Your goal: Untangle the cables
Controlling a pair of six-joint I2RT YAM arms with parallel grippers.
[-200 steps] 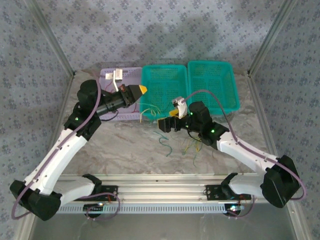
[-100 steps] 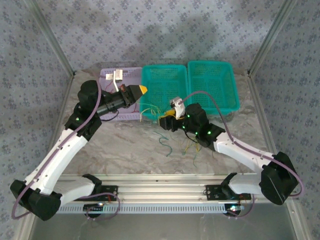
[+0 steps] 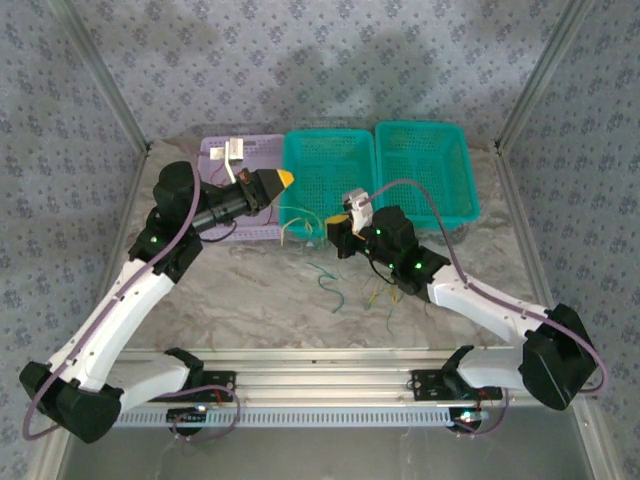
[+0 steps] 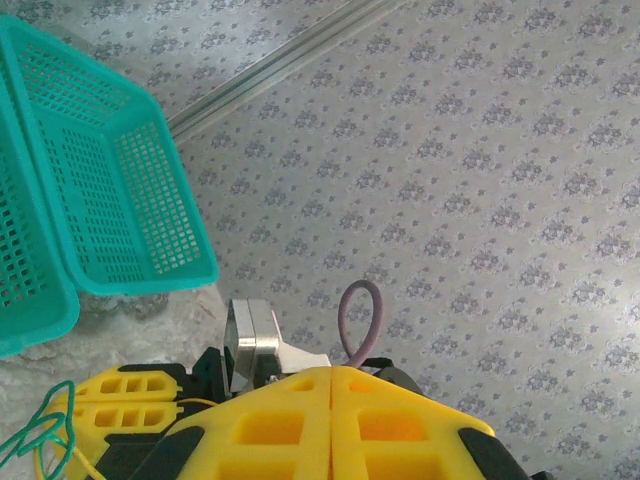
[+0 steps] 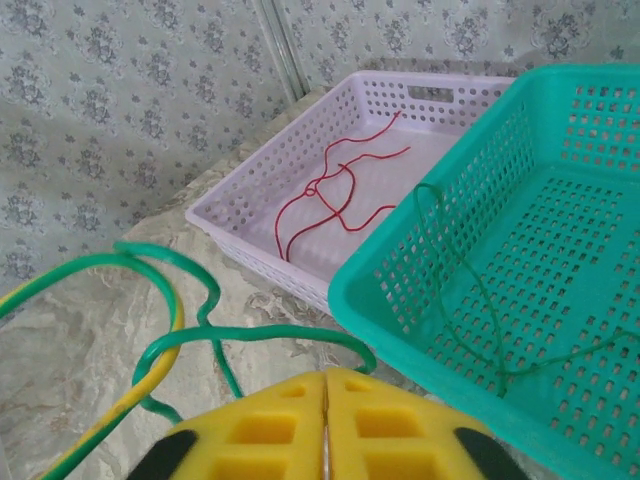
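Marbled worktop [image 3: 250, 290] is lying between patterned walls. Your right end effector [image 5: 325, 385] is sitting pressed shut, with the teal basket [image 5: 440, 170] rim standing just ahead-right of its tips. Green and yellow cables [image 5: 180, 335] are looping just ahead-left; you cannot tell whether one is pinched. Farther ahead, a red cable [image 5: 335, 190] is lying in the lilac basket [image 5: 260, 180]. Your left end effector [image 3: 285, 179], closed too, is hovering above that basket.

The right gripper [image 3: 338, 236] has been moved slightly forward, nearer the front rim of the middle teal basket [image 3: 330, 135], and its jaws have been closed.
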